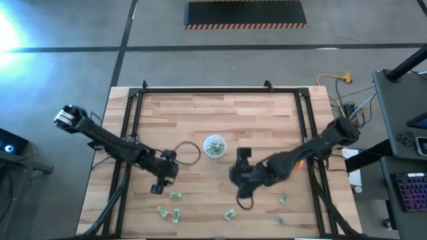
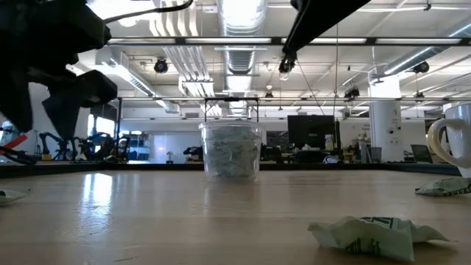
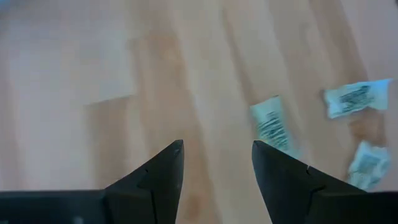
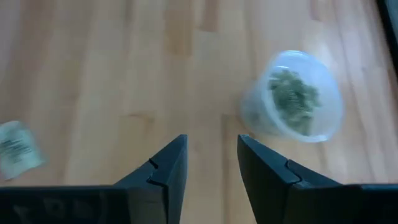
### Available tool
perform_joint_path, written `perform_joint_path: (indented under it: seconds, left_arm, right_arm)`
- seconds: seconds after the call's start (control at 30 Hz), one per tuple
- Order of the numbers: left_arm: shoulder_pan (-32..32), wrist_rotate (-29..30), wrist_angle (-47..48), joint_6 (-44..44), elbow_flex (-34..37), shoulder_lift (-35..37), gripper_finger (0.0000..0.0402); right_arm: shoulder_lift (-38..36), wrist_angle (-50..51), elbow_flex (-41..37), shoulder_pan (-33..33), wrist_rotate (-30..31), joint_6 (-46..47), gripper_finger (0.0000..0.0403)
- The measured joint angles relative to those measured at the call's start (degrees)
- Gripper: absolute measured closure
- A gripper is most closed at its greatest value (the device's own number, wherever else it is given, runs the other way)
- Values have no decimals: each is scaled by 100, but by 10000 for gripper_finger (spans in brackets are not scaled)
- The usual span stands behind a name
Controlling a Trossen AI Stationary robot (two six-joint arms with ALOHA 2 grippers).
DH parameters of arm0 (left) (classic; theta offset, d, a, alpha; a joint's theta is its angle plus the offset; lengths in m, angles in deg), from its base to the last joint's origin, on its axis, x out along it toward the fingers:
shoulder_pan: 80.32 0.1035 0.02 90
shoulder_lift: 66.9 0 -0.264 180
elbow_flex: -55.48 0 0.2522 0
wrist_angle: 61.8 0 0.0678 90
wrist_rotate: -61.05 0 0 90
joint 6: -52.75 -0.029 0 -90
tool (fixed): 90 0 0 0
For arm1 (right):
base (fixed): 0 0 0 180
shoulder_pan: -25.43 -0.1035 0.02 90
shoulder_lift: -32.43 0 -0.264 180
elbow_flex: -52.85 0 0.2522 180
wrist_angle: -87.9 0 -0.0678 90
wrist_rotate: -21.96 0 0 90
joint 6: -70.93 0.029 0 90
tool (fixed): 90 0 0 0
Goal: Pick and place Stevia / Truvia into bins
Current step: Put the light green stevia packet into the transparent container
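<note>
Both hands gape empty: right hand at the cup's four o'clock (bare surface beyond), left hand above packets.

Green-and-white packets, translucent white cup, pale striped wood table

Counted seven small green-and-white paper sweetener packets lying loose on the wooden table, three toward the left side and four toward the right. There was just one small round translucent white cup, and the packets heaped inside it were too jumbled to count. Apart from that there were two dark two-finger grippers, the left gripper and the right gripper, plus one white mug at the table's edge.
</note>
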Motion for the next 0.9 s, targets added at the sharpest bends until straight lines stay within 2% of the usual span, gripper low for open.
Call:
perform_joint_path:
  seconds: [0.4,0.53,0.77,0.9]
  left_arm:
    - [-901,-96,-975,350,-457,-1333,228]
    - [-1046,171,-946,408,-567,-1757,228]
    - [-1032,220,-751,408,-820,-2150,231]
    - [-1035,234,-582,412,-858,-2204,257]
  right_arm:
    - [-8,-16,-7,-575,42,229,300]
    - [-8,-17,-11,-569,44,384,309]
    - [-8,-25,-11,-595,46,556,324]
    - [-8,-29,-26,-631,46,575,330]
